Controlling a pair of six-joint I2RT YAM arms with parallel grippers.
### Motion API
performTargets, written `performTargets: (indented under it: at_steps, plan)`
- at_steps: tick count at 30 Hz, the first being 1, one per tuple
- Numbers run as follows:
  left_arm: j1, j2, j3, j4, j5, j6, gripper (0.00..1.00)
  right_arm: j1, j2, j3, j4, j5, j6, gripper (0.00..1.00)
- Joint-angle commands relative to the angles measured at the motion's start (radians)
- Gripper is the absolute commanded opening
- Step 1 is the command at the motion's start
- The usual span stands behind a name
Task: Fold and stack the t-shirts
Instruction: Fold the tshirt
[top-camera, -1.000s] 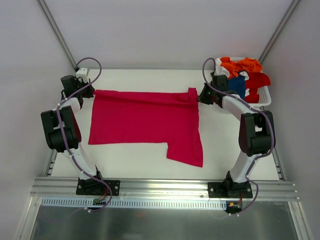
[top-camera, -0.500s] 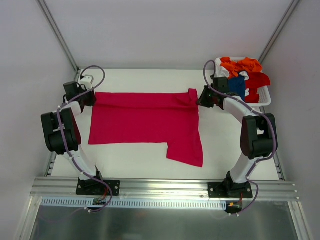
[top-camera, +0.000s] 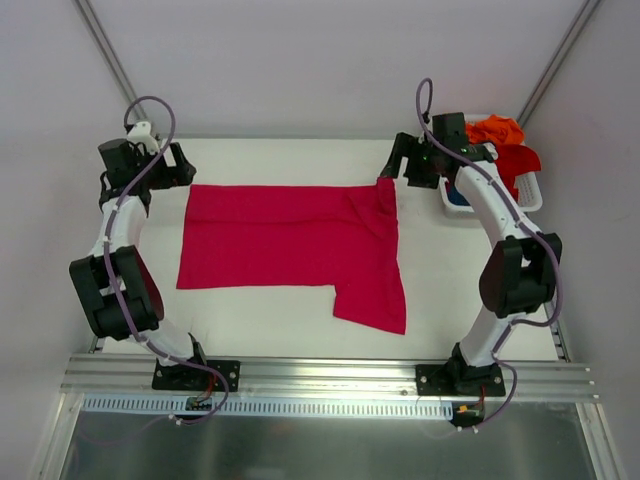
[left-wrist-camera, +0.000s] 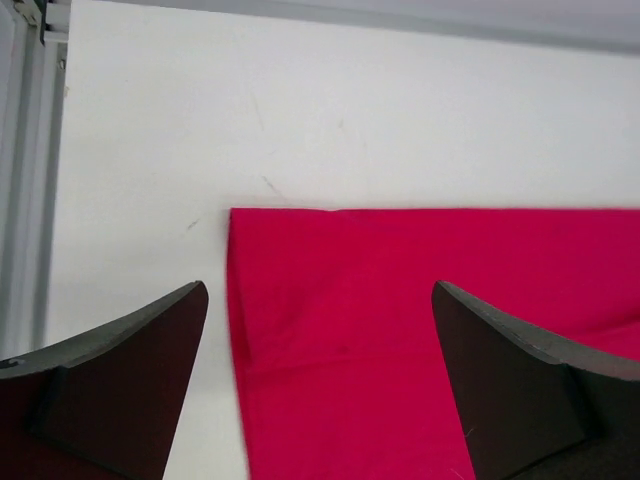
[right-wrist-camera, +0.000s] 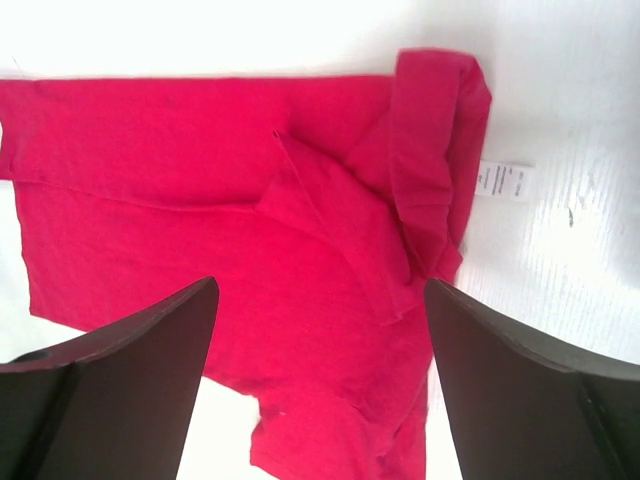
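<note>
The crimson-pink t-shirt (top-camera: 290, 245) lies spread flat across the middle of the table, one sleeve reaching toward the near edge. My left gripper (top-camera: 183, 166) hovers open above its far left corner, nothing between the fingers (left-wrist-camera: 130, 370); the shirt (left-wrist-camera: 420, 330) lies flat below. My right gripper (top-camera: 393, 168) hangs open over the far right corner, where the shirt (right-wrist-camera: 200, 170) is creased and its edge turned over, with a white label (right-wrist-camera: 503, 180) showing. The orange (top-camera: 495, 128), red (top-camera: 515, 160) and dark blue (top-camera: 458, 197) t-shirts are piled in the basket.
A white slatted basket (top-camera: 530, 200) stands at the far right corner of the table, right behind my right arm. Metal rails run along the table's left side and near edge. Grey walls close in the back and both sides.
Both grippers opened and let go of the shirt's far corners, then rose and drew back from it. The shirt stays flat; its far right corner now lies folded over.
</note>
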Motion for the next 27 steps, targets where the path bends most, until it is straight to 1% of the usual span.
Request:
performTargets:
  at_steps: [1, 2, 3, 4, 5, 6, 9, 10, 15, 18, 20, 23, 27]
  plan:
    - [-0.014, -0.059, 0.019, -0.100, -0.033, -0.303, 0.95, 0.058, 0.068, 0.134, -0.136, 0.065, -0.005, 0.88]
    - [-0.028, -0.062, 0.007, -0.110, -0.063, -0.346, 0.93, 0.075, 0.100, 0.166, -0.149, 0.085, -0.023, 0.87]
    - [-0.039, -0.065, -0.007, -0.115, -0.062, -0.392, 0.92, 0.107, 0.156, 0.214, -0.145, 0.087, -0.051, 0.86]
    - [-0.048, -0.071, -0.038, -0.123, -0.076, -0.417, 0.91, 0.122, 0.180, 0.226, -0.127, 0.078, -0.139, 0.87]
    - [-0.075, -0.073, -0.076, -0.126, -0.093, -0.438, 0.88, 0.159, 0.238, 0.239, -0.066, 0.022, -0.261, 0.85]
    - [-0.076, -0.073, -0.076, -0.126, -0.093, -0.439, 0.88, 0.159, 0.238, 0.239, -0.065, 0.024, -0.262, 0.85]
    - [-0.085, -0.068, -0.096, -0.141, -0.062, -0.448, 0.86, 0.162, 0.347, 0.334, -0.088, -0.003, -0.305, 0.83]
    - [-0.085, -0.077, -0.104, -0.141, -0.062, -0.448, 0.86, 0.161, 0.382, 0.367, -0.097, -0.014, -0.316, 0.80]
    - [-0.086, -0.106, -0.106, -0.144, -0.062, -0.405, 0.87, 0.171, 0.440, 0.430, -0.111, -0.001, -0.400, 0.77]
    - [-0.085, -0.122, -0.107, -0.144, -0.068, -0.380, 0.87, 0.173, 0.483, 0.478, -0.137, -0.002, -0.451, 0.73]
    - [-0.086, -0.129, -0.110, -0.147, -0.067, -0.373, 0.88, 0.172, 0.497, 0.486, -0.151, -0.025, -0.473, 0.72]
    - [-0.085, -0.129, -0.109, -0.152, -0.065, -0.360, 0.89, 0.184, 0.514, 0.472, -0.143, -0.016, -0.491, 0.67]
    - [-0.085, -0.129, -0.110, -0.156, -0.061, -0.339, 0.89, 0.202, 0.540, 0.466, -0.139, -0.004, -0.506, 0.66]
